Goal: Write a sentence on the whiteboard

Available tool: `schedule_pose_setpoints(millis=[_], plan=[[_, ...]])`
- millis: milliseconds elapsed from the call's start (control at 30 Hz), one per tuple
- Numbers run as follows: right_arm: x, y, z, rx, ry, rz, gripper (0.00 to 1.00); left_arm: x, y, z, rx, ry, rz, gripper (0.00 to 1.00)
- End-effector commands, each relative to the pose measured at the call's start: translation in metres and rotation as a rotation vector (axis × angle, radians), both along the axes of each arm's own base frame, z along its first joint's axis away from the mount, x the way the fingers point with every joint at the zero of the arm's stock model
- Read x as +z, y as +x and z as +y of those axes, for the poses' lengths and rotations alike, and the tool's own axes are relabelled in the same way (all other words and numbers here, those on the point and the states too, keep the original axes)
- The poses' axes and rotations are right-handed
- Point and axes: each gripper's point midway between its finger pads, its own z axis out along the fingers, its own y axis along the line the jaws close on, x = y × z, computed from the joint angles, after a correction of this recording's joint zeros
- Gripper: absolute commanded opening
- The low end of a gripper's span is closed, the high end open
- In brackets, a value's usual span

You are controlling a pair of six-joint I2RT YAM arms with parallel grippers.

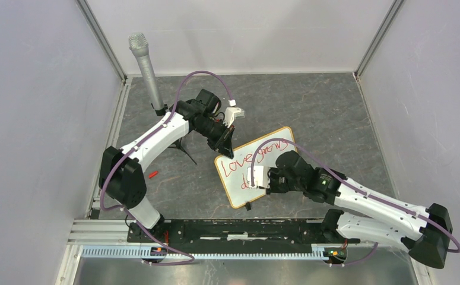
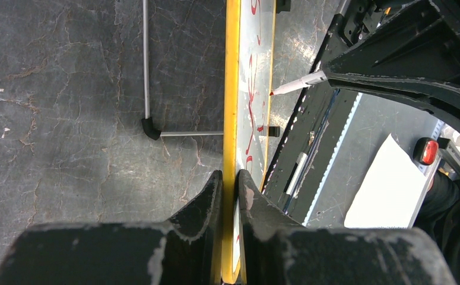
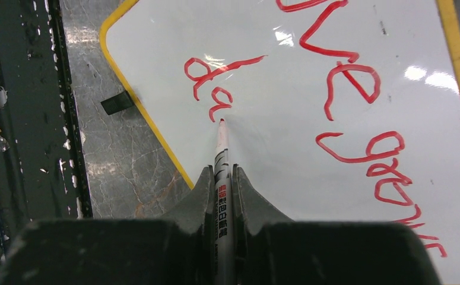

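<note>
The whiteboard [image 1: 234,189] lies tilted on the grey table, its wood frame seen edge-on in the left wrist view [image 2: 232,89]. My left gripper [image 1: 224,145] [image 2: 232,178] is shut on the board's far left frame edge. The sentence [image 1: 234,165] is red cursive: "Love grows" on one line and "da" [image 3: 215,77] below it. My right gripper [image 1: 263,178] [image 3: 221,178] is shut on a white marker [image 3: 222,148]. The marker's red tip hovers over the board just past the "a". The marker also shows in the left wrist view [image 2: 292,87].
A grey microphone [image 1: 146,65] stands on a tripod at the back left, one leg [image 2: 146,59] near the board. A small red cap [image 1: 152,174] lies left of the board. A black clip foot [image 3: 119,102] sits by the black rail [image 1: 239,228]. White walls enclose the table.
</note>
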Motion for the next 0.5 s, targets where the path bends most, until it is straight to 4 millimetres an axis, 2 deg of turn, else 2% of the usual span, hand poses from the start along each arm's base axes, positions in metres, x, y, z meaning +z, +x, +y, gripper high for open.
schedule_pose_setpoints(millis=[0, 267, 467], plan=[[0.03, 0.009, 0.009, -0.009, 0.069, -0.053, 0.0, -0.006, -0.011, 0.003, -0.043, 0.018, 0.016, 0.02], [0.027, 0.018, 0.012, -0.041, 0.065, -0.068, 0.0, -0.006, -0.011, 0.003, -0.044, 0.016, 0.015, 0.03], [0.022, 0.026, 0.002, -0.101, 0.028, -0.091, 0.0, -0.008, -0.012, 0.003, -0.046, 0.019, 0.017, 0.02]])
